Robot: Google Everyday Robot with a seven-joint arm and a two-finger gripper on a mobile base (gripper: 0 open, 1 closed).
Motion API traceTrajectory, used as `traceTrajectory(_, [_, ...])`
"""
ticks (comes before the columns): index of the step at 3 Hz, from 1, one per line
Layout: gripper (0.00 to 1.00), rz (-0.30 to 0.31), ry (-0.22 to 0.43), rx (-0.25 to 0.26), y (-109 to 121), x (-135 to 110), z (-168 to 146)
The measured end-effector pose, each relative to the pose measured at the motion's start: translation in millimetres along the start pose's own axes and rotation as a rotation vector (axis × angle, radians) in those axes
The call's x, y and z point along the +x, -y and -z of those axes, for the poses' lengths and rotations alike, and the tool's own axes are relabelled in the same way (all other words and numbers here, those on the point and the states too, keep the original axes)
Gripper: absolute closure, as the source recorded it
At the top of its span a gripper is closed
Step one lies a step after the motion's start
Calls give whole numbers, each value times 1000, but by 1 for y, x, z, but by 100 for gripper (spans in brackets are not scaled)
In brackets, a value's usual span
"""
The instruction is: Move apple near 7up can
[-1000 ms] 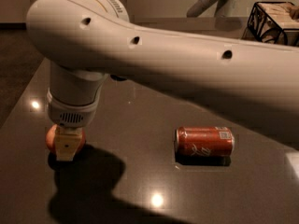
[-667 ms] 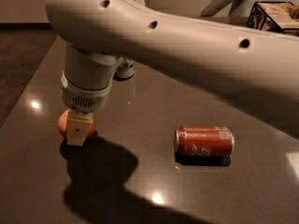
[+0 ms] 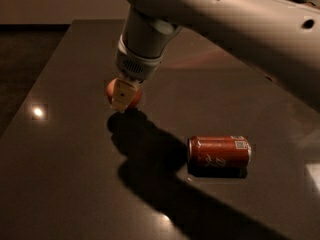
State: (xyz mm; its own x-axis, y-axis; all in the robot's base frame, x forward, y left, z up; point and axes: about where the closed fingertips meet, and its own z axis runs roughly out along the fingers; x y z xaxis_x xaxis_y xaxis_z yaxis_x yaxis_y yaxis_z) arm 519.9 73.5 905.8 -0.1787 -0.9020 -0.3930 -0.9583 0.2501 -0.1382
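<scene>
My gripper (image 3: 122, 102) hangs from the big white arm over the left middle of the dark table (image 3: 60, 174). It is shut on the red apple (image 3: 135, 97), which shows on both sides of the pale front finger (image 3: 123, 92). The apple is held just above the tabletop, with its shadow right below it. The 7up can is not in view; the arm covers the far part of the table.
A red-orange can (image 3: 219, 151) with white lettering lies on its side to the right of and nearer than the apple. The table's left edge runs close by, with dark floor beyond it. The arm's shadow falls across the table's front middle.
The gripper has carried the apple away from the table's left front, toward the right and farther back. The red-orange can has not moved on the table.
</scene>
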Motion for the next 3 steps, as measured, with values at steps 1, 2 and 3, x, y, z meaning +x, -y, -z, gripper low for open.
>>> traceTrajectory(1, [100, -90, -7, 70, 42, 14, 3])
traceTrajectory(2, [100, -140, -10, 116, 69, 23, -5])
traceTrajectory(3, [84, -166, -14, 153, 88, 31, -21])
